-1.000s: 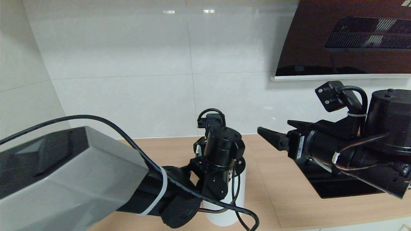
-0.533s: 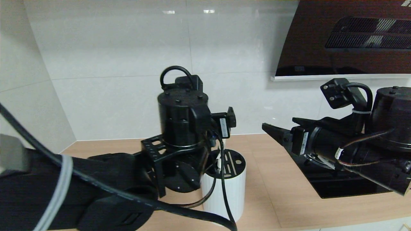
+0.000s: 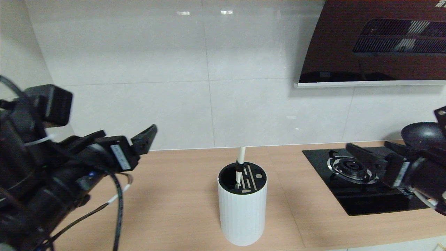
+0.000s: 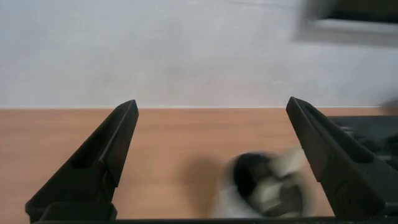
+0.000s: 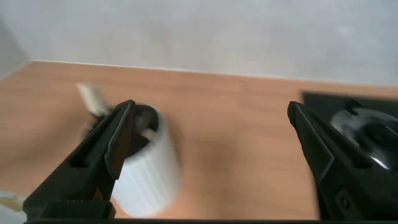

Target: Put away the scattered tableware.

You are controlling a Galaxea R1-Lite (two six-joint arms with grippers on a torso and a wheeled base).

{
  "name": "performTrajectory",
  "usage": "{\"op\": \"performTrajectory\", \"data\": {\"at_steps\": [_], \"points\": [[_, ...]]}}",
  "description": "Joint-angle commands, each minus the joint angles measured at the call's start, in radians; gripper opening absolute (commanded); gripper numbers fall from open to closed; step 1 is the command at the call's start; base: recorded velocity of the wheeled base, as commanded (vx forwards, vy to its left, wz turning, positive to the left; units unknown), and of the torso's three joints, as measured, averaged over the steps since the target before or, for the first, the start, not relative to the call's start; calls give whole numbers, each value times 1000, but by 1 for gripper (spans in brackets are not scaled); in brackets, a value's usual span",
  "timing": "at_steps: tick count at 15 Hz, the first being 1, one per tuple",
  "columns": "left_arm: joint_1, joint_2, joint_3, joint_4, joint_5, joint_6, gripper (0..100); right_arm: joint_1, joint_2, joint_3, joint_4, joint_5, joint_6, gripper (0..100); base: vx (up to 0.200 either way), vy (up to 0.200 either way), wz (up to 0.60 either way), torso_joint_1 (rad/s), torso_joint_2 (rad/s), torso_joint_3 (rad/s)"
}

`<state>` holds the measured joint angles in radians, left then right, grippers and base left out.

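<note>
Utensil (image 3: 240,162) stands straight up in the white holder (image 3: 242,212) on the desk (image 3: 181,195), between the left end effector (image 3: 127,136) and the right end effector (image 3: 366,150), both open and empty. From the left wrist, the holder (image 4: 267,186) sits ahead of it and lower. From the right wrist, it (image 5: 146,165) does too.

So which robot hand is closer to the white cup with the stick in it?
Left, but only just. The left gripper hangs open above the counter, left of the white cup; the right gripper is open over the stove, on the other side.
</note>
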<state>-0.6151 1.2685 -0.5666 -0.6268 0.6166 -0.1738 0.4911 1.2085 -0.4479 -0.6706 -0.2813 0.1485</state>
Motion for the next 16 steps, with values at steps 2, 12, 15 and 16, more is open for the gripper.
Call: {"op": "performTrajectory", "data": {"at_steps": [2, 12, 15, 16], "points": [[152, -365, 140, 157, -8, 11, 100, -131, -481, 179, 39, 8, -43, 100, 0, 0, 0, 0, 0, 0], [468, -1158, 234, 725, -205, 33, 100, -451, -1130, 37, 792, 16, -96, 100, 0, 0, 0, 0, 0, 0], [537, -1175, 292, 693, -150, 57, 100, -511, -1166, 98, 786, 83, -98, 100, 0, 0, 0, 0, 0, 0], [591, -1212, 312, 688, -164, 96, 100, -511, -1166, 132, 776, 62, -102, 100, 0, 0, 0, 0, 0, 0]]}}
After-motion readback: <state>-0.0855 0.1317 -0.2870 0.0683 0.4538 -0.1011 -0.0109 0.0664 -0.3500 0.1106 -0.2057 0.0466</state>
